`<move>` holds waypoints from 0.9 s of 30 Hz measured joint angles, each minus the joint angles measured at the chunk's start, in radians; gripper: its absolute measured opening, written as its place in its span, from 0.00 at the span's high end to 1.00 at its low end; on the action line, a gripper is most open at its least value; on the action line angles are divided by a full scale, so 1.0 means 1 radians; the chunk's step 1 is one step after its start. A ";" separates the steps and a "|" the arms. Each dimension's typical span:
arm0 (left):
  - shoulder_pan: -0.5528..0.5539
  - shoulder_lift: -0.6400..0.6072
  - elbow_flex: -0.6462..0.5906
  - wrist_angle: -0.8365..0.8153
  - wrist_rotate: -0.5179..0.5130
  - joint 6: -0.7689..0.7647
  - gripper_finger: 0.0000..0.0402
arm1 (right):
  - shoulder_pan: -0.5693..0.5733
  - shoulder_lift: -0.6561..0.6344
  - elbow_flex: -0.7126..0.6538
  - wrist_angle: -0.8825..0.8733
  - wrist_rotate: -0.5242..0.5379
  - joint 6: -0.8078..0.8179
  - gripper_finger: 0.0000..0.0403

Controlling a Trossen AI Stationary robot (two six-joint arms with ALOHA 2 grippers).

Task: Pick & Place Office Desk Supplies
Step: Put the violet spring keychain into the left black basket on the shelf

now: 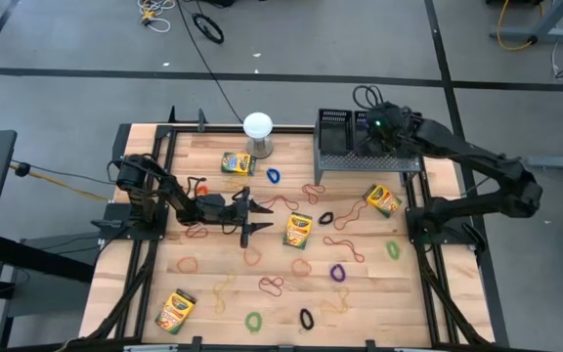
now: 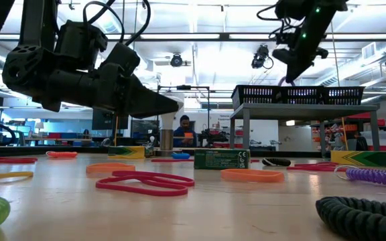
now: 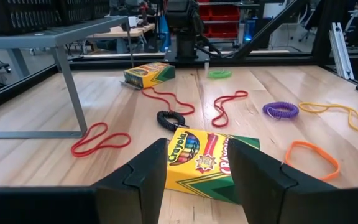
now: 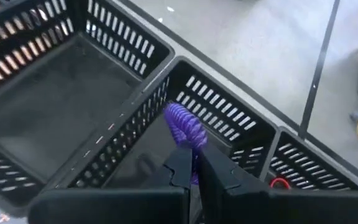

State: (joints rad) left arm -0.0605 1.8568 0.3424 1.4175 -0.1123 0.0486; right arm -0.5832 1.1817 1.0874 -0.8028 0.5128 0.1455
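My left gripper (image 1: 254, 217) is open and low over the table, pointing toward the table's right. A yellow-and-green crayon box (image 3: 207, 162) lies flat just ahead of its fingers, and it also shows in the high view (image 1: 298, 231). My right gripper (image 4: 194, 165) is shut on a purple coiled band (image 4: 184, 126) above the black mesh bins (image 4: 61, 118). The bins (image 2: 300, 95) stand on the grey riser (image 2: 293, 107) at the far right. Many rubber-band loops (image 1: 262, 286) lie scattered on the wood. My right gripper pinches the purple coiled band between its two fingers at its upper part (image 4: 194, 144). The fingers come from above, pointing down. The band hangs below the fingertips, clear of the bins, over a bin wall (image 4: 135, 118).
Other crayon boxes lie at the far middle (image 1: 236, 162), by the riser (image 1: 383, 199) and at the near left (image 1: 175, 310). A white globe (image 1: 258, 132) stands at the far edge. A red band (image 3: 99, 140) and a black coil (image 3: 170, 118) lie near the box.
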 joint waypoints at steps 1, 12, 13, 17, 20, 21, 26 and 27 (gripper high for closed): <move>0.000 0.000 0.000 -0.001 0.000 0.000 0.56 | -0.001 0.000 0.000 0.007 -0.002 -0.001 0.97; 0.002 0.000 0.000 0.000 -0.003 0.000 0.56 | 0.019 -0.006 0.000 0.102 -0.103 -0.027 0.97; 0.002 0.000 0.000 0.000 -0.003 0.000 0.56 | 0.027 -0.006 0.000 0.124 -0.104 -0.032 0.97; 0.002 0.000 0.001 0.000 -0.003 0.000 0.56 | 0.049 -0.004 0.000 0.186 -0.131 -0.052 0.97; 0.002 0.000 0.001 0.000 -0.004 0.003 0.56 | 0.069 0.023 0.000 0.232 -0.150 -0.055 0.97; 0.002 0.000 0.003 0.000 -0.010 0.004 0.56 | 0.074 0.037 0.000 0.242 -0.150 -0.058 0.97; 0.002 0.001 0.022 -0.001 -0.026 0.004 0.56 | 0.073 0.140 0.000 0.288 -0.151 -0.091 0.97; 0.001 0.001 0.023 -0.001 -0.026 0.004 0.56 | 0.071 0.159 0.000 0.296 -0.151 -0.099 0.97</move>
State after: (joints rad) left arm -0.0590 1.8576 0.3655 1.4169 -0.1379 0.0528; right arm -0.5127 1.3402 1.0874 -0.5070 0.3615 0.0465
